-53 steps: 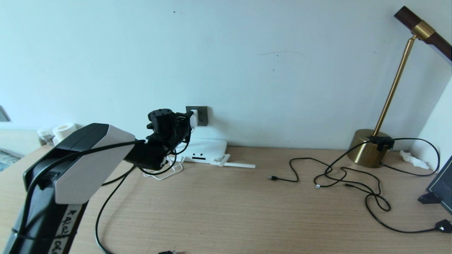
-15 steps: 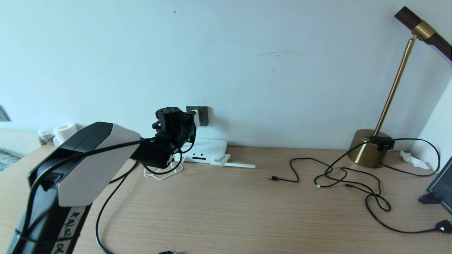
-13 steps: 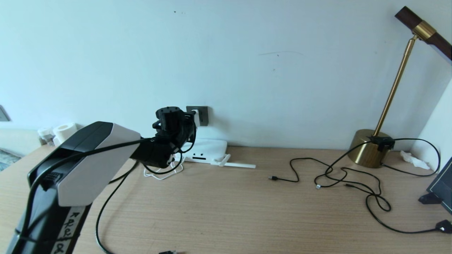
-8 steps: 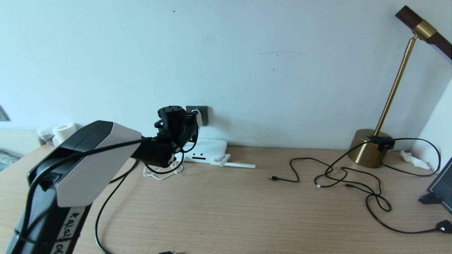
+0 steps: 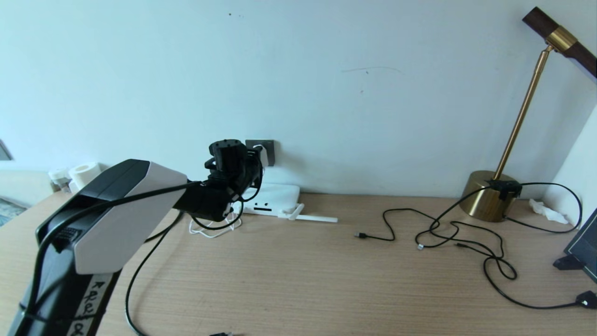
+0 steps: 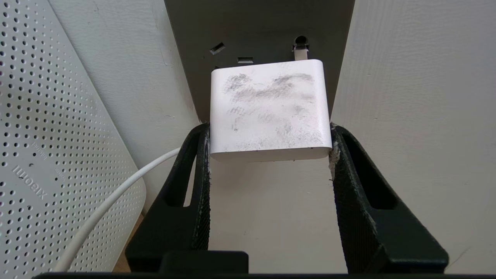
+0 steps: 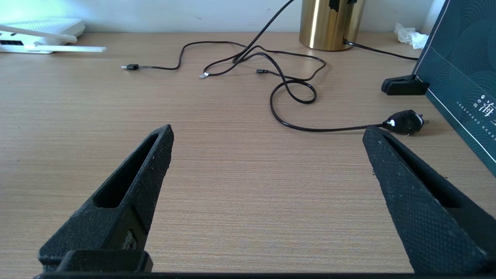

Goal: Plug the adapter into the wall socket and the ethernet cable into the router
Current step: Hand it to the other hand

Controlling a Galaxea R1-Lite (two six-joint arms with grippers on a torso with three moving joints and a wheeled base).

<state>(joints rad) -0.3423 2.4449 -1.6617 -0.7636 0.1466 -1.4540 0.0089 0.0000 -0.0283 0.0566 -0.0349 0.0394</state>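
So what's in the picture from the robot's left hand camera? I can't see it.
The left gripper holds a small white smudged cube adapter by its sides, pressing it against a dark grey wall socket plate, with one metal pin still showing. Beside it are a white box router with tiny holes and a thin white cord.
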